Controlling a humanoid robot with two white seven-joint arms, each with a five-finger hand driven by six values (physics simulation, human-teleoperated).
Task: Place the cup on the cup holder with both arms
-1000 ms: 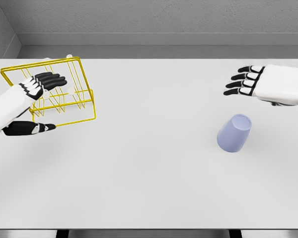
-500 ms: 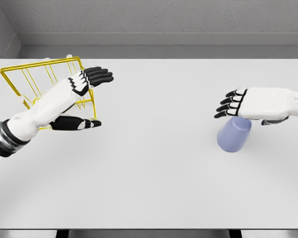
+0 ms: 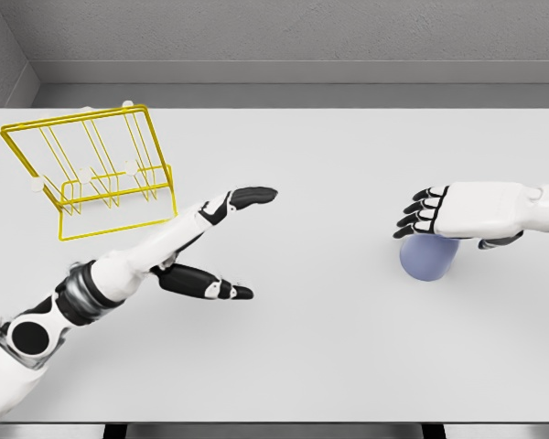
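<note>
A lavender cup (image 3: 426,259) stands on the white table (image 3: 329,338) at the right, its top covered by my right hand (image 3: 423,213). That hand hovers just above it, fingers half curled and pointing left, holding nothing. A yellow wire cup holder (image 3: 91,174) sits at the far left of the table. My left hand (image 3: 242,240) reaches out over the middle of the table, open, thumb and fingers spread wide, well to the right of the holder.
The table's back edge meets a grey wall (image 3: 293,37). Its front edge runs along the bottom of the view.
My left hand swung away from the cup holder toward the table's middle and lower. My right hand dropped and moved left until it covers the cup's top.
</note>
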